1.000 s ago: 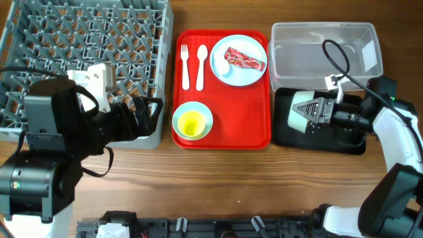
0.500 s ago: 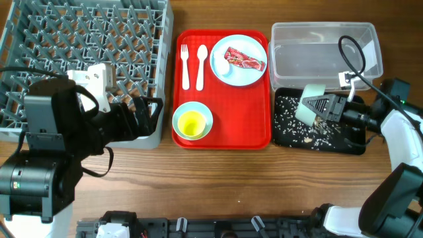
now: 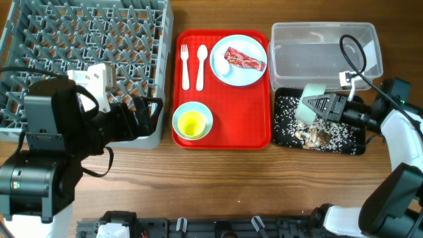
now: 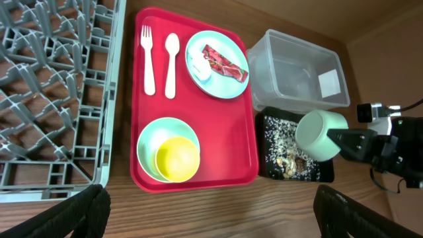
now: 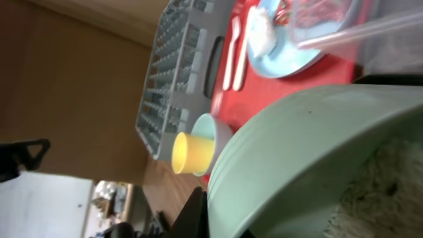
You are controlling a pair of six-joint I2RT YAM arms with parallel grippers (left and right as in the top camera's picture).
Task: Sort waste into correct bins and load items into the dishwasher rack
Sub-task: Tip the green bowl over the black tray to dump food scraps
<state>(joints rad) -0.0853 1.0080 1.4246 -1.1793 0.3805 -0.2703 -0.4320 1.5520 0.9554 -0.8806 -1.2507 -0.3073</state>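
Observation:
My right gripper [image 3: 325, 108] is shut on a pale blue bowl [image 3: 309, 102] and holds it tilted over the black tray [image 3: 283, 140]. Whitish crumbs with brown scraps [image 3: 318, 135] lie in that tray. The bowl fills the lower right of the right wrist view [image 5: 297, 152]. The round plate [image 3: 239, 49] holds the red wrapper [image 3: 244, 61] and a white bit [image 3: 226, 66]. The yellow cup [image 3: 192, 123] sits inside the second bowl [image 3: 180, 114]. My left gripper [image 4: 211, 213] is open and empty over the right edge of the grey rack [image 3: 86, 39]. The clear tub [image 3: 324, 49] stands behind the black tray.
The plate, the bowl with the cup, a white fork [image 3: 185, 63] and a white spoon [image 3: 200, 63] all lie on the red tray [image 3: 231, 135]. The right arm's cable [image 3: 350, 56] loops over the clear tub.
The bowl in my right gripper has tipped up and moved slightly right. Crumbs and brown scraps now lie in the black tray. The left arm has not moved.

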